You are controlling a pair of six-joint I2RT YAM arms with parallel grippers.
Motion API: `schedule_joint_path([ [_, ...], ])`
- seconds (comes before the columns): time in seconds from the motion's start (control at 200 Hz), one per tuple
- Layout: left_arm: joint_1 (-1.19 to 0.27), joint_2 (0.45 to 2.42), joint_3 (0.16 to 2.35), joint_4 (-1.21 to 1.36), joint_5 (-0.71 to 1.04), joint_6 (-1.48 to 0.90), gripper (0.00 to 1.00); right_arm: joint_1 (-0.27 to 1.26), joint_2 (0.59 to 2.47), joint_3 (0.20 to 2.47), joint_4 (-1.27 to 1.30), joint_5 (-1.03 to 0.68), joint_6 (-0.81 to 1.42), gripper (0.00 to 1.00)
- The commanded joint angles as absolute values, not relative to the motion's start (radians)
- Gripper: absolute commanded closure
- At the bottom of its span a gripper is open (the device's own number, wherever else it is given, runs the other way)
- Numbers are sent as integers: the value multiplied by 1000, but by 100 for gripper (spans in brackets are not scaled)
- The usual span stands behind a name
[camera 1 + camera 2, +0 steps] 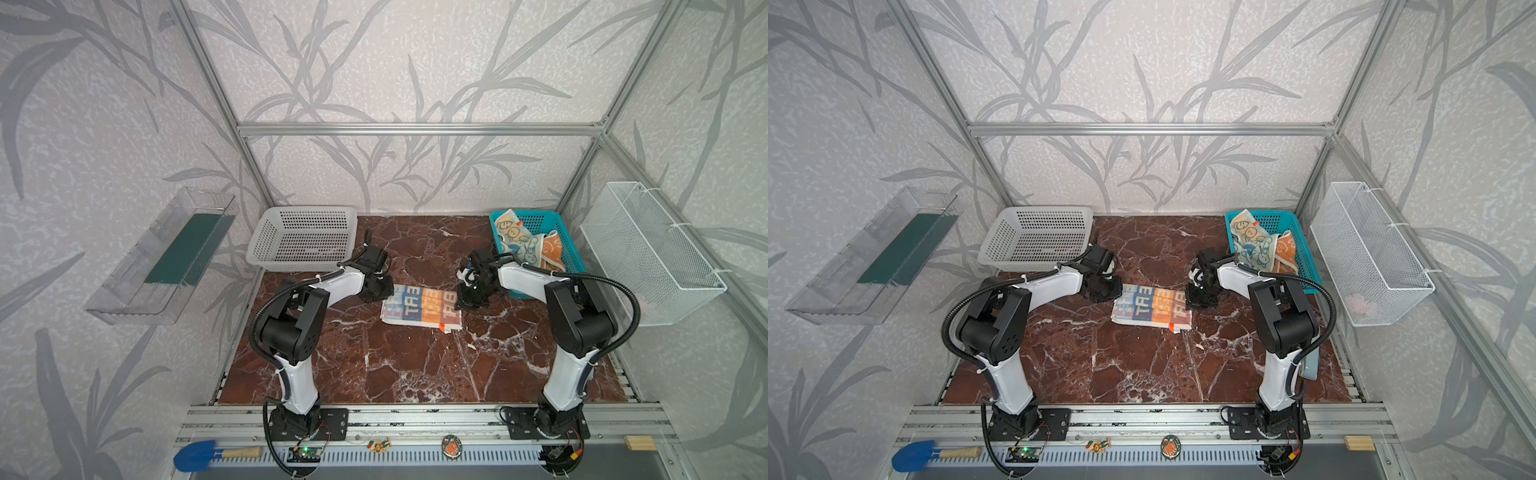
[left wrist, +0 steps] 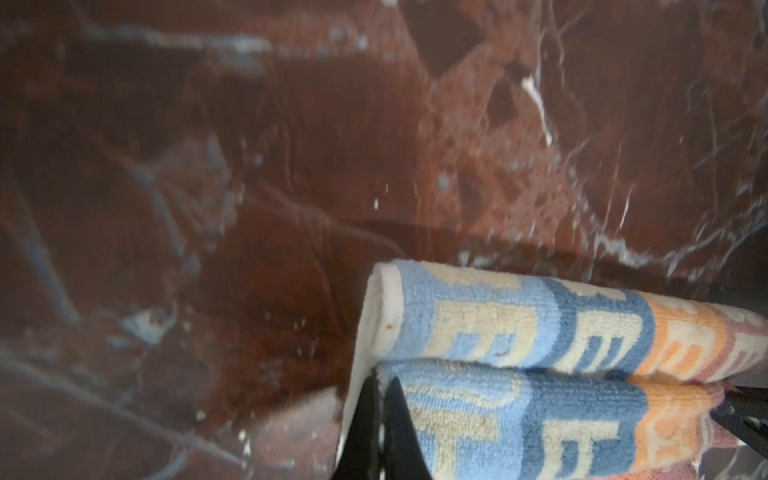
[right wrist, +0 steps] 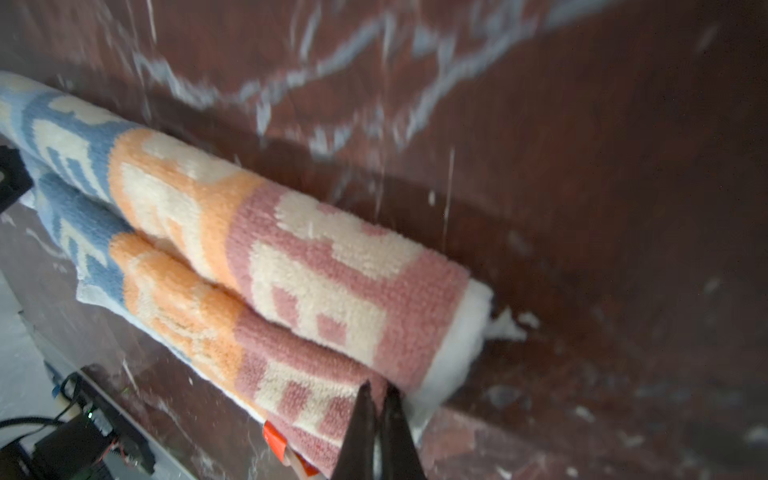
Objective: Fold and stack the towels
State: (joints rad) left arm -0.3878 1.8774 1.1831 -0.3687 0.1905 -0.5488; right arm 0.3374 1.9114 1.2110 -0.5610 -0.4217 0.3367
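1. My left fingers [image 2: 372,415] are pressed together on a corner of the striped RABBIT towel [image 1: 419,309], with terry cloth caught between them.
2. My right fingers [image 3: 368,415] are pinching the opposite corner in the same way, at the pink end by the orange tag.
3. The towel lies on the tabletop [image 1: 415,365] about midway between my two arms. Its long axis runs left to right, from one set of fingers to the other.
4. In both top views each grip sits at an end of the towel's far edge, so neither arm is nearer. Each has its own short end.
5. Both wrist views show the cloth doubled: a rounded bulge lies just beyond the layer I am holding. I judge a fold to be under way, not finished.
6. The coming move turns on that left-right axis. Both corners would have to travel together, square to it, or the fold goes skewed.
7. The other two towels, the cream-and-blue bunny towel [image 1: 515,239] and the orange towel [image 1: 552,249], lie crumpled in the blue basket [image 1: 536,219] at the back right, just behind my right arm.
8. The white basket [image 1: 309,210] at the back left holds no towels.
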Motion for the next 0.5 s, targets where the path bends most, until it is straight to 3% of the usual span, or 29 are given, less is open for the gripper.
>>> schedule_joint_path([
  [0.0,-374,1888,1273,-451,134,-530,100,331,1925,1301,-631,-382,336,100],
  [0.185,-369,1847,1333,-515,97,-503,100,330,1874,1359,-689,-370,320,100],
  [0.495,-367,1760,1229,-482,120,-533,100,330,1807,1284,-676,-372,311,100],
])
